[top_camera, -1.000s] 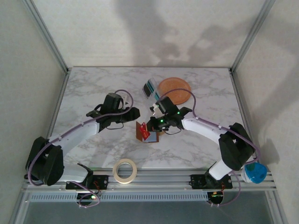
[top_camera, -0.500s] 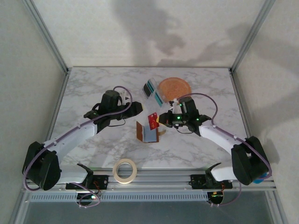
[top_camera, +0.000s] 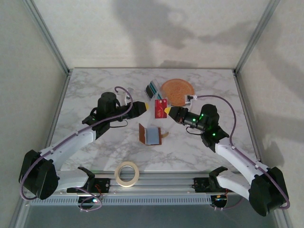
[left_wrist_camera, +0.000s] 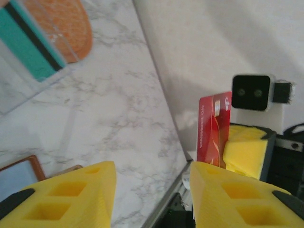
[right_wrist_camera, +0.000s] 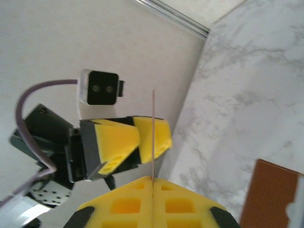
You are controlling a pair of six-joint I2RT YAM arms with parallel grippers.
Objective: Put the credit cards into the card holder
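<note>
Red card (top_camera: 160, 109), wallet (top_camera: 142, 133), plate (top_camera: 177, 89) — one each

Soft, even light over a white marble-veined table (top_camera: 95, 90). The pale back wall (top_camera: 95, 28) at twelve o'clock carries big blurry shadows. An aluminium post (top_camera: 47, 35) rises at ten o'clock, another post (top_camera: 256, 35) at two, and a metal rail (top_camera: 161, 180) runs along six o'clock.
</note>
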